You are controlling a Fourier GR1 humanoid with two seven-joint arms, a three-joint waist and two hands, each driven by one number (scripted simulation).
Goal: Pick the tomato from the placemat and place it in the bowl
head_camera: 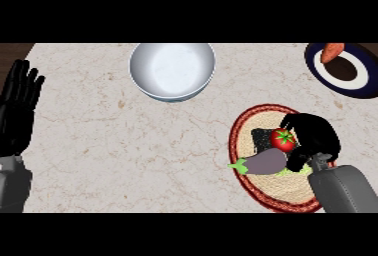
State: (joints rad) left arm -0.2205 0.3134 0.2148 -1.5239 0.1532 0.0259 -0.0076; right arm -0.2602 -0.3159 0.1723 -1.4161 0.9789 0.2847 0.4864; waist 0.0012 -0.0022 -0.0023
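- Right hand point(314, 137) is over the upper right part of the placemat point(277, 191), with its grey forearm point(343, 190) coming in from the lower right edge.
- Its fingers are curled round the tomato point(283, 139): the black to the left of the fruit is print on the placemat, and the hand reaches round the tomato from the right.
- Tomato: red with a green star-shaped stem on top. It lies within the placemat's outline. I cannot tell whether it rests on the mat or is raised off it.
- Placemat: round and woven, pale in the middle with a dark red rim, at the right of the counter point(111, 150).
- Eggplant point(266, 162): purple, lying on the placemat just below the tomato, its green stem end pointing left toward the mat's rim. Its right end meets the hand in this view; whether they touch is not clear.
- A small pale green patch shows between the eggplant and the wrist; I cannot identify it.
- Bowl point(173, 67): white, upright, with nothing in it, at the counter's far edge and well apart from the placemat, up and to the left of it.
- Plate point(348, 86): dark blue rim, white ring, dark centre, in the far right corner and partly cut off by the view. An orange item point(331, 51) lies on its upper left part.
- Left hand point(18, 107): at the left edge of the view, fingers straight and pointing away from the robot, holding nothing, well apart from every object.
- Counter: pale marble with brownish veins.
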